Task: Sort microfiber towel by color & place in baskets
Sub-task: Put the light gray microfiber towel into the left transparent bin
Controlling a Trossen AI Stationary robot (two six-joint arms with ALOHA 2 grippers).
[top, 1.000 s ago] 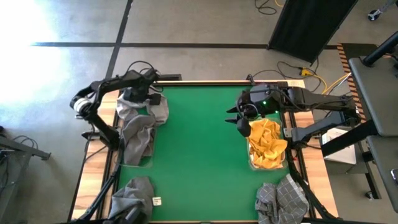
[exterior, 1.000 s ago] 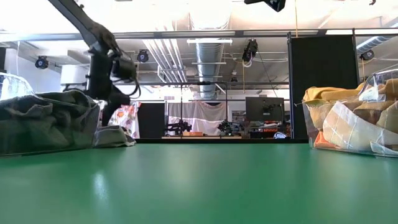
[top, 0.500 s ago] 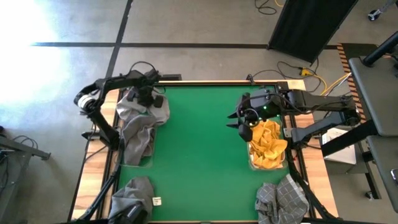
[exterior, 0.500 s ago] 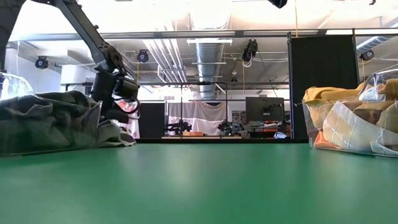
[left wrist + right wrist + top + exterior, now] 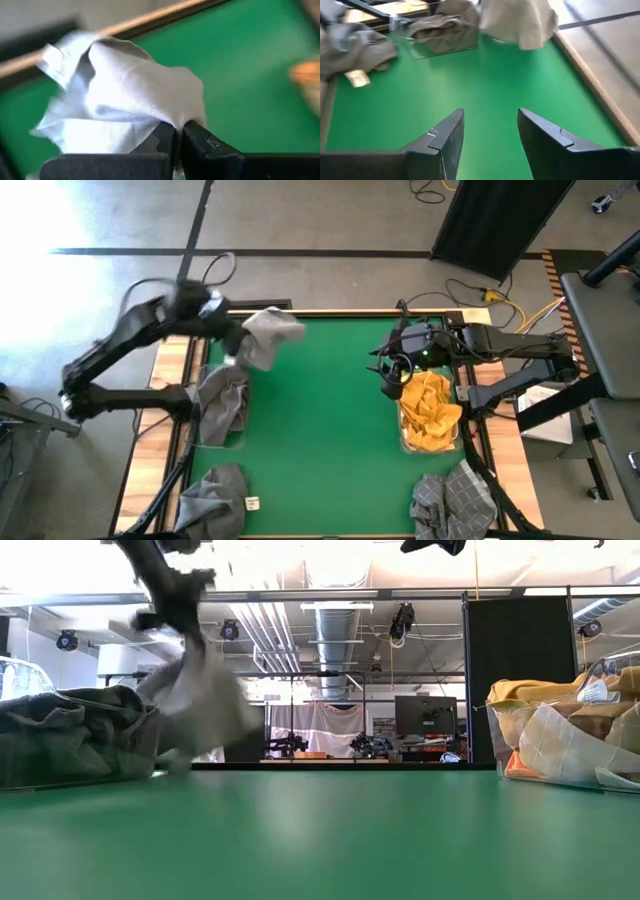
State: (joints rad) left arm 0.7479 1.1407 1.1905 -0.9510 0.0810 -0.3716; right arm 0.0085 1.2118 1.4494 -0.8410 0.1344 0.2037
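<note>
My left gripper point(image 5: 237, 346) is raised over the table's far left and shut on a grey microfiber towel point(image 5: 268, 330), which hangs bunched beneath it point(image 5: 195, 695). Below it stands the left basket point(image 5: 222, 408), with more grey towels draped over its rim. The right basket point(image 5: 430, 415) holds orange-yellow towels. My right gripper point(image 5: 392, 372) hovers open above that basket's far end, nothing between its fingers point(image 5: 490, 135). My left gripper pinches a bunched fold of the grey towel point(image 5: 172, 120) between its two fingers, slanting down from above. The towel hangs loose below the fingers, lifted off the basket. I cannot tell whether its lower end point(image 5: 185, 755) touches the table.
One grey towel point(image 5: 215, 490) with a white tag point(image 5: 251, 503) lies at the near left corner, another grey towel point(image 5: 455, 498) at the near right. The green middle of the table point(image 5: 320, 420) is bare. Wooden rails edge the table.
My left gripper has taken hold of a grey towel at the left basket's far end and risen fast, swinging slightly toward the table's right. The towel has come up off the basket and hangs swinging. My right gripper has stayed put.
</note>
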